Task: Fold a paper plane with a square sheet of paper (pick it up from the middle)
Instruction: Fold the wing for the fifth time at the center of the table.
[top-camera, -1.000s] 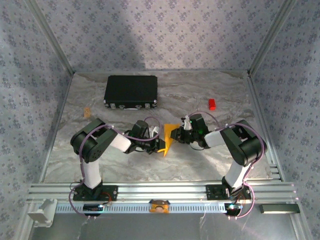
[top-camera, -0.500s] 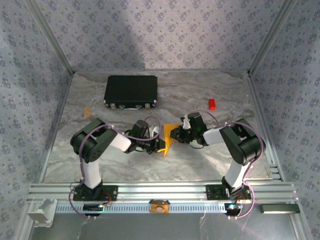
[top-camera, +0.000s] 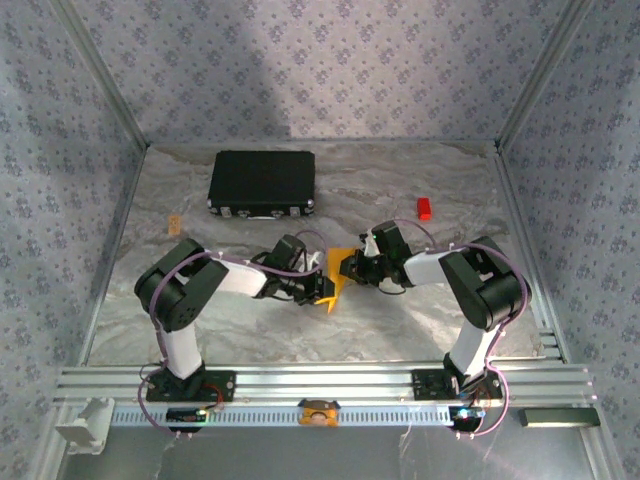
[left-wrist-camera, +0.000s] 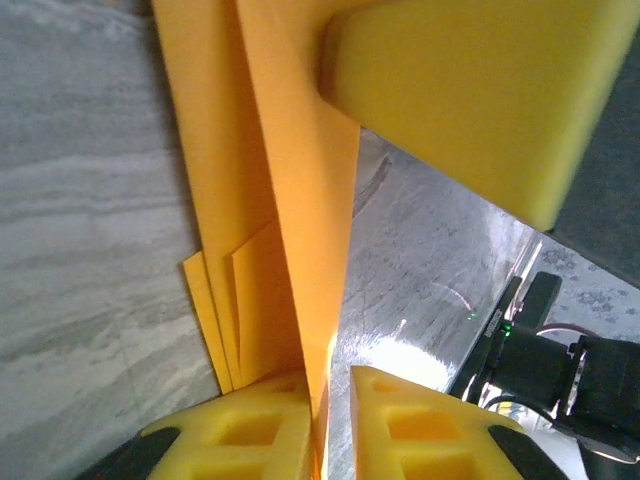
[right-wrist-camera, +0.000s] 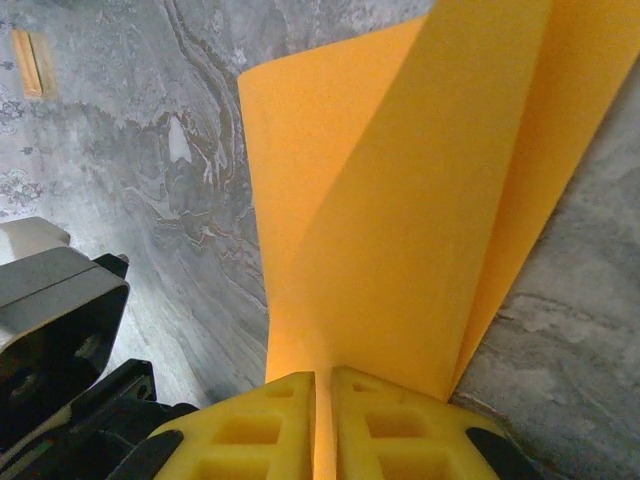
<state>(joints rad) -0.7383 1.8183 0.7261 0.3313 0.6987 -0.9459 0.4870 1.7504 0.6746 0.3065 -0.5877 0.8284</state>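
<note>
Paper: a thin, bright orange-yellow paper sheet (top-camera: 338, 273) stands on edge at the middle of the surface, between the two arms; whether it touches the surface cannot be told

Progress: partly done, by my judgement; a lengthwise crease and stacked flaps (left-wrist-camera: 285, 200) are in; no pointed dart with wings is recognisable, so nose and wing folds seem left

Left tool: the left tool (top-camera: 322, 290) is clenched on the sheet, its edge pinched in the slit between the fingers (left-wrist-camera: 327, 395)

Right tool: the right tool (top-camera: 351, 268) is clenched on the opposite edge (right-wrist-camera: 322, 395)

Textures: matte, smooth paper (right-wrist-camera: 400, 200) with crisp creases; yellow moulded fingers with square pockets

Surface: grey marbled sheet (top-camera: 400, 320), faintly glossy

Beyond: a black rectangular case (top-camera: 262, 183) far left; a small red block (top-camera: 425, 208) far right
</note>
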